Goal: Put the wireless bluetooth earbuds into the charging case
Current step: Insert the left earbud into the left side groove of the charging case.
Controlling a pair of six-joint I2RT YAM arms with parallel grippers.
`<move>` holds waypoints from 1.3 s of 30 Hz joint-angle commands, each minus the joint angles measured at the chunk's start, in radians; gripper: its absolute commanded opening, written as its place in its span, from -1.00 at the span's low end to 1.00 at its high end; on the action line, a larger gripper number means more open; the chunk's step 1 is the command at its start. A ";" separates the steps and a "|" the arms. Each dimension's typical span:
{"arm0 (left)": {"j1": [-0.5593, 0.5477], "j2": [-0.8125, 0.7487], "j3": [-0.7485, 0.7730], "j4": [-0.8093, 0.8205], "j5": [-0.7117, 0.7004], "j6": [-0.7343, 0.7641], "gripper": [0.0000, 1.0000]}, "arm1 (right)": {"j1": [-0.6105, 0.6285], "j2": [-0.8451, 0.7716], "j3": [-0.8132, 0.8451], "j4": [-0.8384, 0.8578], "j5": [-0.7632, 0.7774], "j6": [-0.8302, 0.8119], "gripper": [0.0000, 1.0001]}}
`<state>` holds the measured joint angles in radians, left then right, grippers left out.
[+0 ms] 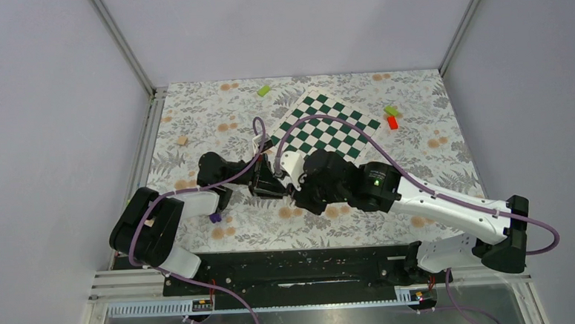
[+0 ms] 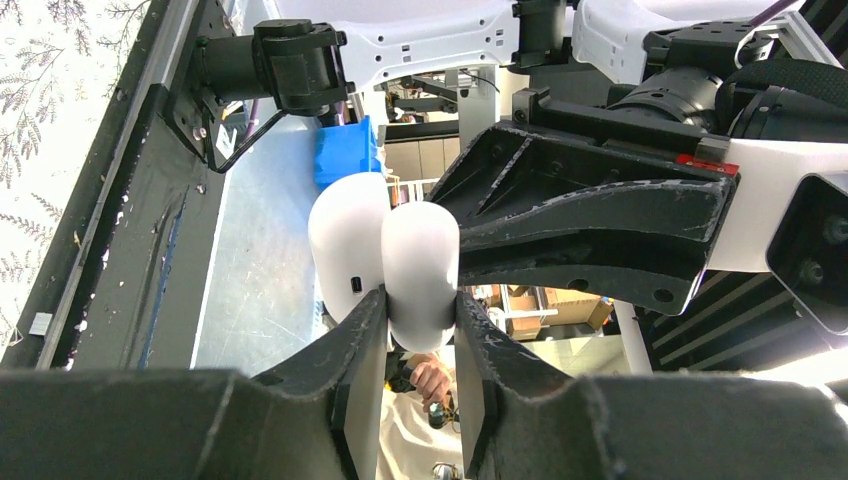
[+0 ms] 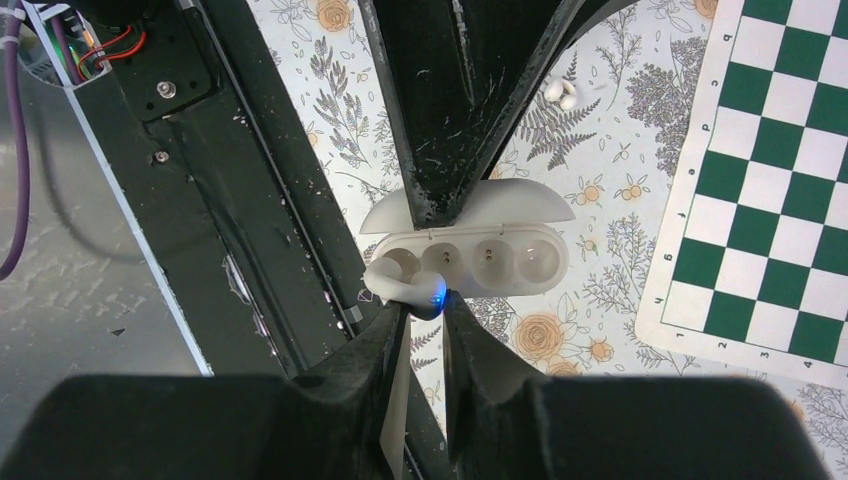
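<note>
My left pincer [image 2: 420,305] clamps the open charging case [image 3: 500,262] above the worktop [image 3: 620,130]. My right pincer [image 3: 425,318], closed on one earbud [image 3: 385,280], holds it at the end socket. Next, press it gently home.

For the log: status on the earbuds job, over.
Left gripper shut on case, lid open. Right gripper shut on earbud at one end of case, not yet seated. Likely second earbud lies loose beyond; nothing in the way.
</note>
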<state>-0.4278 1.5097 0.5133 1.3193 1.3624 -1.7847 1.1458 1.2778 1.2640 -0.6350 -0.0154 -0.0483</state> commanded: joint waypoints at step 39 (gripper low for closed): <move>-0.006 -0.012 0.019 0.121 -0.079 -0.022 -1.00 | 0.024 -0.126 -0.084 0.009 0.140 0.005 0.43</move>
<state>-0.4309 1.5093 0.5137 1.3567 1.3090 -1.8122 1.1606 1.2243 1.2018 -0.6708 0.0750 -0.0605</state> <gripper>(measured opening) 0.275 0.644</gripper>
